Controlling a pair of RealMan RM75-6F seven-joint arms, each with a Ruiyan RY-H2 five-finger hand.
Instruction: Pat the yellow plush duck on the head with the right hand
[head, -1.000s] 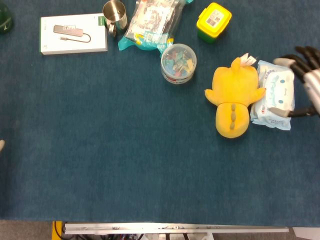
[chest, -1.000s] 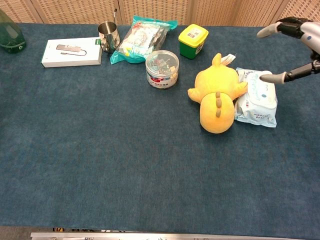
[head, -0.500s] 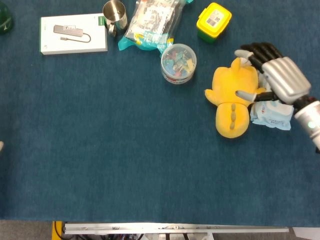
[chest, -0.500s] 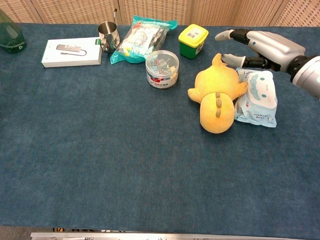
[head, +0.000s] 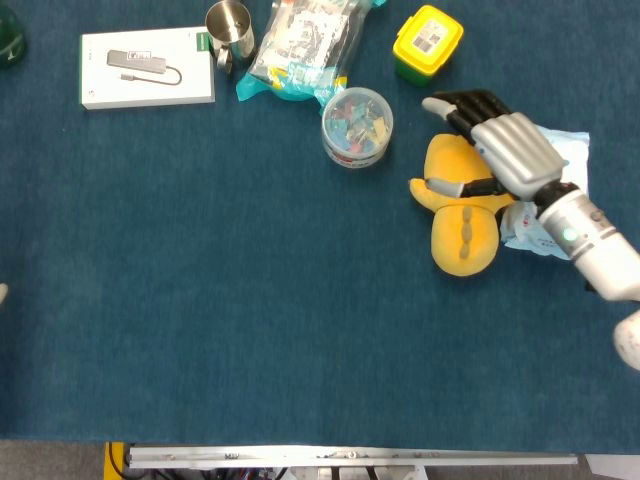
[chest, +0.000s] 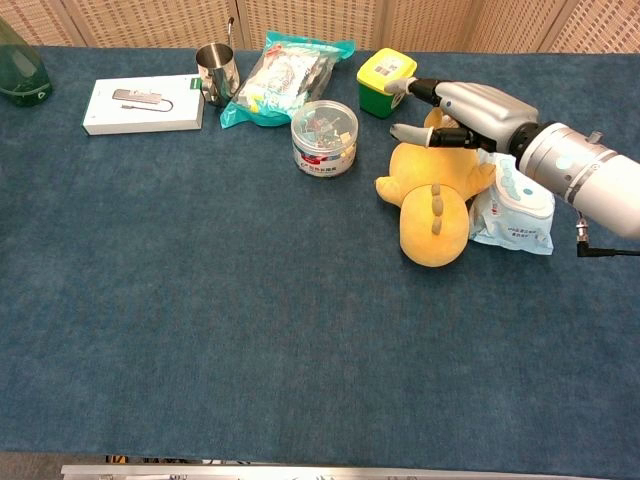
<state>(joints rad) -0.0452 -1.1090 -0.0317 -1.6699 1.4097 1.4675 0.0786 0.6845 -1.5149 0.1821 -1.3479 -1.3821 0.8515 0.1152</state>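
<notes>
Your right hand (head: 497, 140) is open, with its fingers spread flat, and it holds nothing. It hangs right over the far end of the yellow plush duck (head: 462, 215), the end that points toward the yellow-lidded tub (head: 427, 42). I cannot tell if the palm is touching the duck or floating just above it.

The duck lies flat on the blue table (head: 250, 300). The wet wipes pack (chest: 515, 200) is touching the duck's side, and the jar of clips (head: 357, 126) is near the duck's other side.

Which end is the duck's head is hard to tell. The long rounded end with the little bumps points toward you, away from the tub. Look well before you pat.

Keep your fingers flat and loose. Come down softly, straight onto the soft top. Do not push sideways, or the duck may slide into the wipes. I cannot see your left hand at all.
</notes>
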